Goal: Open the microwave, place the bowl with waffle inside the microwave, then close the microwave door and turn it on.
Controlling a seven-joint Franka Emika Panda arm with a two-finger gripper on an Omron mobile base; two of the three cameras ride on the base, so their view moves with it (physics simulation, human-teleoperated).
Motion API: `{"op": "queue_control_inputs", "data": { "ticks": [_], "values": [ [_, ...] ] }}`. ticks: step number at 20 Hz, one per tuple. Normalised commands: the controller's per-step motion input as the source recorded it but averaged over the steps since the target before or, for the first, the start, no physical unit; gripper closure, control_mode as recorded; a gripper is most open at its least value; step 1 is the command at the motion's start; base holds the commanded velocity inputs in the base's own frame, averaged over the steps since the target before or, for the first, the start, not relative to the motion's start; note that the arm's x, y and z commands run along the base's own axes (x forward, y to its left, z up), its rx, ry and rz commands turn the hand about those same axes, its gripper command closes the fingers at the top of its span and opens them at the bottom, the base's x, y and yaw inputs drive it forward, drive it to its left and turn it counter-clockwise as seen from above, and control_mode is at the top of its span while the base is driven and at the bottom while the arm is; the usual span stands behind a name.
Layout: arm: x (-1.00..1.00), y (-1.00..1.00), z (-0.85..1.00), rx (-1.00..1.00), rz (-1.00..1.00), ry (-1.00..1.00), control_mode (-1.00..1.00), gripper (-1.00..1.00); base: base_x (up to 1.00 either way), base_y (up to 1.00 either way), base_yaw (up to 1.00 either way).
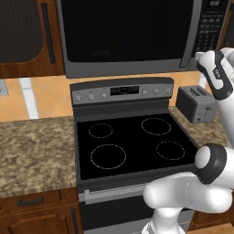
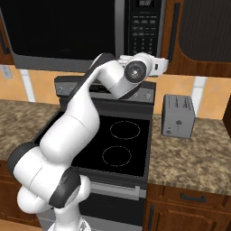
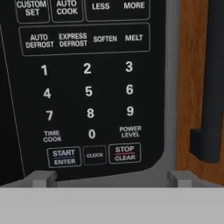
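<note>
The microwave (image 1: pixel 128 36) (image 2: pixel 67 31) hangs above the stove, and its dark glass microwave door (image 1: pixel 123 27) is closed. Its black button panel (image 1: pixel 211 32) (image 2: pixel 143 29) (image 3: pixel 87 87) sits at the right end. My gripper (image 3: pixel 113 177) (image 2: pixel 162 64) is open and empty, held close in front of the lower part of that panel. The START button (image 3: pixel 64 157) lies just above the left fingertip (image 3: pixel 43 177). The bowl and the waffle are out of view.
Below are the black-topped stove (image 1: pixel 132 141) (image 2: pixel 117 140) and a grey toaster (image 1: pixel 196 104) (image 2: pixel 178 116) on the granite counter (image 1: pixel 32 151). A brown cabinet door with a dark handle (image 3: pixel 212 87) (image 2: pixel 198 31) borders the microwave's right side.
</note>
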Motion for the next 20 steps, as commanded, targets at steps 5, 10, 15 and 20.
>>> {"op": "queue_control_inputs", "data": {
  "ticks": [5,10,15,20],
  "values": [
    [0.12,-0.11,0.06,0.00,0.00,0.00,-1.00,-1.00,0.00,0.00,0.00],
    [0.00,-0.15,0.02,0.00,0.00,0.00,-1.00,-1.00,0.00,0.00,0.00],
    [0.01,0.00,0.00,0.00,0.00,0.00,-1.00,-1.00,0.00,0.00,0.00],
    [0.05,0.08,0.00,0.00,-0.02,0.00,-1.00,-1.00,0.00,0.00,0.00]
  ]
}}
